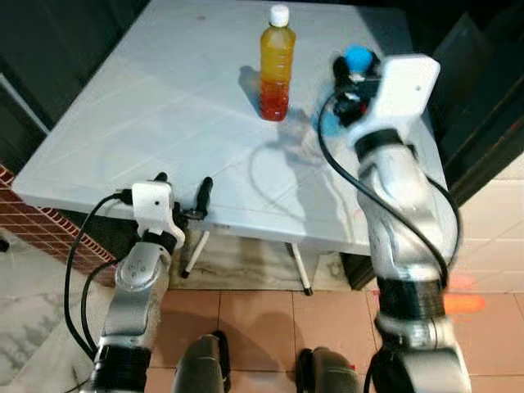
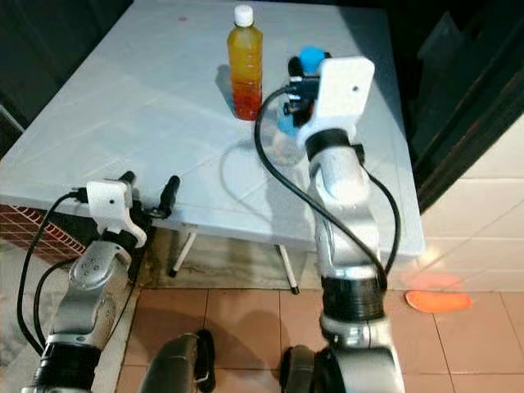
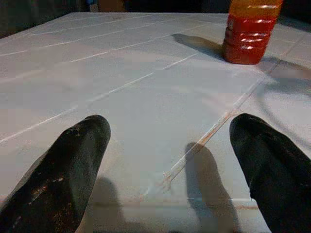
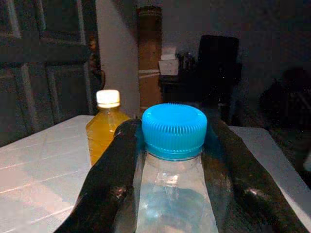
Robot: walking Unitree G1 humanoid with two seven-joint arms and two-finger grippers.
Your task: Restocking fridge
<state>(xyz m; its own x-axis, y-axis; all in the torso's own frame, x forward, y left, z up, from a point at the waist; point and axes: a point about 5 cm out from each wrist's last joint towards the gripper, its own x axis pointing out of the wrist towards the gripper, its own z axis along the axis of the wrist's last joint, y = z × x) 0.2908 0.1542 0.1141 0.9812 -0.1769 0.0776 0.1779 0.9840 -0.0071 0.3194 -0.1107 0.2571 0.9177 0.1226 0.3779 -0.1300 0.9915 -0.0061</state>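
Early stage, as far as I can judge: no fridge in any view, both bottles at the desk (image 1: 147,106), nothing stocked yet.

Right hand (image 4: 172,160): both black fingers (image 4: 109,179) closed against the neck of the clear bottle (image 4: 170,194), just under its blue cap (image 4: 174,130). Looks like a grasp. Can't tell if the bottle's base is on the desk or lifted; the wrist housing hides it in the head views.

Orange bottle (image 1: 277,65): upright on the desk, white cap on, untouched. It stands just beside the clear bottle, on the robot's left of it, apart from it.

Left hand (image 1: 182,195): spread wide, holding nothing, hovering at the desk's near edge, well apart from the orange bottle.

Left to do, my read: carry the clear bottle to the fridge, place it, come back for the orange bottle.

View differences:
- Right wrist view gives the finger contact on the neck; head views give little more than the blue cap (image 2: 311,57) past the wrist.
- Left wrist view confirms the gap between its fingers (image 3: 63,174) is vacant, with bare desk under it and the orange bottle's base (image 3: 250,46) far ahead.
- Head views give the overall layout: both arms, desk edge, tiled floor (image 1: 262,319).
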